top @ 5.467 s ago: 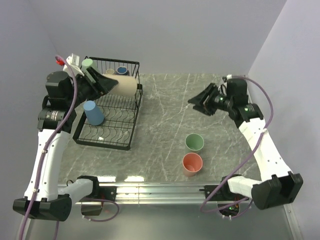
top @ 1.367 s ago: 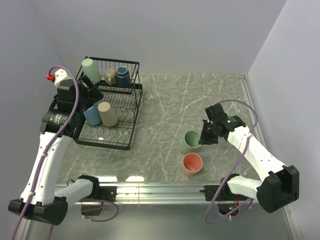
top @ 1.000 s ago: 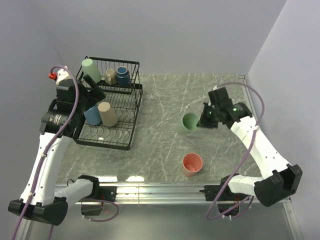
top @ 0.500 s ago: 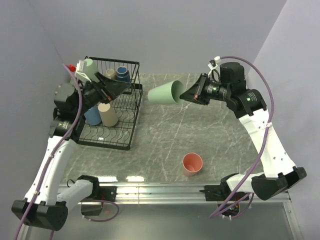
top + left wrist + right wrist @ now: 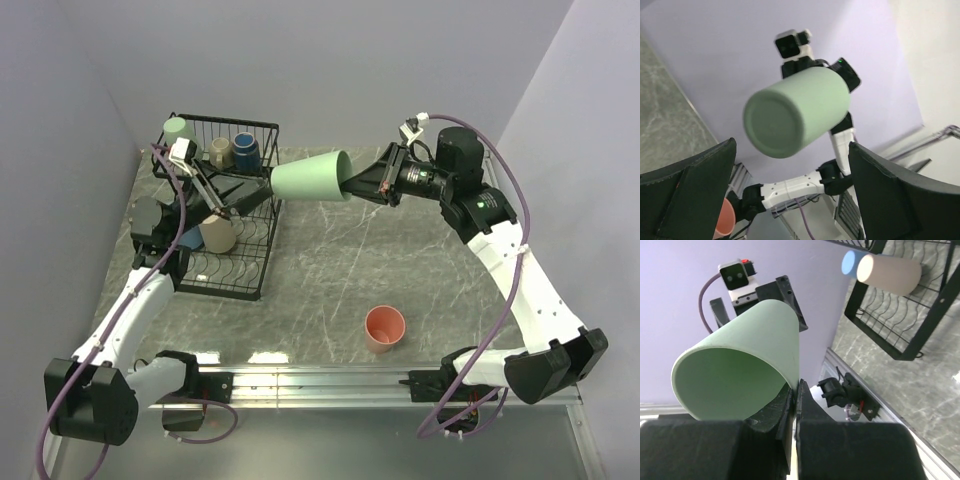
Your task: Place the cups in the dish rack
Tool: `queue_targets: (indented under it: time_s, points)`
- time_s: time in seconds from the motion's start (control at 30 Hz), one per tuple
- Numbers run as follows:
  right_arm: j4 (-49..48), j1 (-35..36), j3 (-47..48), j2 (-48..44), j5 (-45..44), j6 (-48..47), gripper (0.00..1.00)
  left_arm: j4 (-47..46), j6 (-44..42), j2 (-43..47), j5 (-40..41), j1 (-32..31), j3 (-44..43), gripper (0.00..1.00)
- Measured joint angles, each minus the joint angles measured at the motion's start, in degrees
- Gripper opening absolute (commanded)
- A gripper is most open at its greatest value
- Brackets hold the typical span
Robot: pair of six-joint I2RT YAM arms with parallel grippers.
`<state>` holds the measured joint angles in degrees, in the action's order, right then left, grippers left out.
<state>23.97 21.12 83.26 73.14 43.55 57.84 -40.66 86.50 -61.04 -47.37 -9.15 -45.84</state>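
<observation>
While the right gripper (image 5: 350, 186) clamps the pale green cup (image 5: 310, 177) aloft just right of the dish rack (image 5: 205, 287), the left gripper (image 5: 245, 190) gapes wide over the rack. Left wrist: cup base dead ahead, a handover, I'd say; next, close on it. Right wrist: rim pinched tight.

Bright, even light fell from above, leaving only faint, soft-edged shadows. White glare patches sat along the near edge of the bench (image 5: 420, 230). In the left wrist view the pale green cup (image 5: 796, 112) looked slightly blurred; the overhead view was sharp.
</observation>
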Motion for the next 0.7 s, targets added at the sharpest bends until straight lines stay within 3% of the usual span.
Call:
queue_targets:
  time_s: [0.23, 0.5, 0.7]
  points:
    - [-4.42, 0.79, -1.53, 0.0, 0.94, 2.84, 0.0, -6.64, 3.37, -0.37, -0.85, -0.66, 0.0, 0.98]
    - [-7.28, 2.91, -1.64, 0.09, 1.22, 4.35, 0.0, -0.39, -0.7, -0.74, -0.33, -2.82, -0.61, 0.98]
    - [-9.79, 3.41, -3.54, 0.22, 1.44, 5.4, 0.0, -0.9, -0.63, -0.96, -0.17, -2.84, -1.07, 0.94]
